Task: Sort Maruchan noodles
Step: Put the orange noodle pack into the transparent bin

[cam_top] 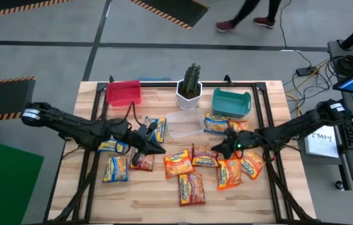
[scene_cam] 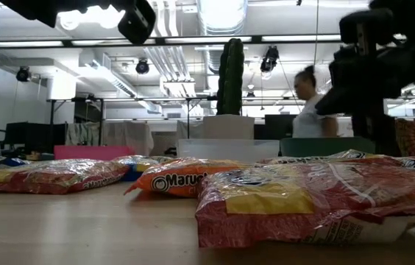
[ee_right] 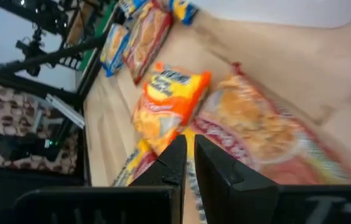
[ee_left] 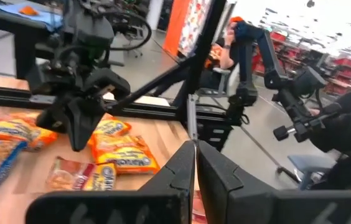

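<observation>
Several Maruchan noodle packets lie flat on the wooden table: yellow-and-blue ones [cam_top: 158, 128] [cam_top: 115, 169], orange ones [cam_top: 178, 164] [cam_top: 230, 174] and red-orange ones [cam_top: 204, 155] [cam_top: 191, 189]. My left gripper [cam_top: 159, 150] [ee_left: 195, 148] hovers shut and empty over the table's middle, beside a red-orange packet [cam_top: 142, 161]. My right gripper [cam_top: 215, 150] [ee_right: 187, 144] faces it from the right, shut and empty, above the packets. In the low view my right gripper hangs just above the packets [scene_cam: 185, 177].
At the table's far edge stand a red bin [cam_top: 124, 92], a cactus in a white pot [cam_top: 189, 90] and a teal bin [cam_top: 231, 103]. A clear container [cam_top: 185, 124] sits in front of the cactus. A person [cam_top: 245, 15] walks beyond the table.
</observation>
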Robot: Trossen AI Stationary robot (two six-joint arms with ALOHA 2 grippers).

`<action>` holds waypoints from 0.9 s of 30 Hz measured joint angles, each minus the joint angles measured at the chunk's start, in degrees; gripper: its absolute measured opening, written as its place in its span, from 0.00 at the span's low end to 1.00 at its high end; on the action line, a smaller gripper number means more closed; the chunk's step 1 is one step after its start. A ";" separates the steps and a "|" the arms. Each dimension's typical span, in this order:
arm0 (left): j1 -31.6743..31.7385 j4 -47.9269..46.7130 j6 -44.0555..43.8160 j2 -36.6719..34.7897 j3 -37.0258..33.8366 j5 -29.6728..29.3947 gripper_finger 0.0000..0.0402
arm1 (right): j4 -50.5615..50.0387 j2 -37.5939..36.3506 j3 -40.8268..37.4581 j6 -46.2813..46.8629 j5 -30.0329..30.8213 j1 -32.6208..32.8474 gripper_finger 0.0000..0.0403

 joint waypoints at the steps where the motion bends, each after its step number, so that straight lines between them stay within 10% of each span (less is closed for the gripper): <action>1: -0.20 -0.03 -0.40 0.07 0.01 0.03 0.00 | -1.69 1.06 1.67 0.00 0.00 0.31 0.06; 27: -1.04 -1.02 -3.64 0.27 0.00 7.55 0.00 | -64.09 16.55 38.98 -1.18 0.02 0.72 0.06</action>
